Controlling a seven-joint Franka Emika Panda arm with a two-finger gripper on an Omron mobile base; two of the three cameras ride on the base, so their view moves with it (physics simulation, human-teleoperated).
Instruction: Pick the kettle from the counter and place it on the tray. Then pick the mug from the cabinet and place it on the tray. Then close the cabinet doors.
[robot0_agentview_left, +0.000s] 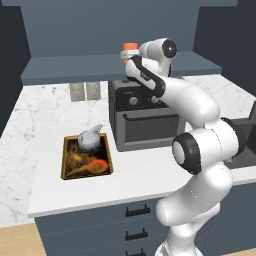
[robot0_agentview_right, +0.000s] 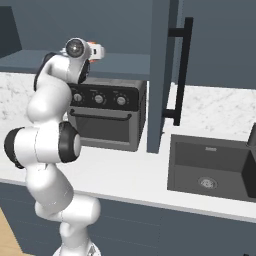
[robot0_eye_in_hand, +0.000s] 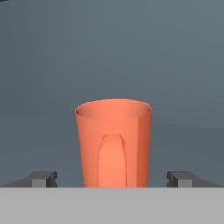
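Note:
The orange-red mug (robot0_eye_in_hand: 113, 144) stands upright on the cabinet's shelf base (robot0_agentview_left: 75, 67), handle facing the hand camera. My gripper (robot0_eye_in_hand: 113, 179) is open, and its fingertips (robot0_eye_in_hand: 43, 178) stand wide on either side of the mug without touching it. From the left base view the mug (robot0_agentview_left: 130, 47) peeks out just above the gripper (robot0_agentview_left: 128, 56), over the oven. The silver-grey kettle (robot0_agentview_left: 90, 140) sits on the far end of the tray (robot0_agentview_left: 64, 160), which lies on the white marble counter (robot0_agentview_left: 40, 125). One cabinet door (robot0_agentview_right: 160, 75) stands open, edge-on, with its black bar handle (robot0_agentview_right: 182, 70).
A black oven (robot0_agentview_left: 145, 120) stands on the counter directly under my arm. A flat orange-red shape is printed on the tray beside the kettle. The dark sink basin (robot0_agentview_right: 210, 170) is set into the counter to the right, below the open door.

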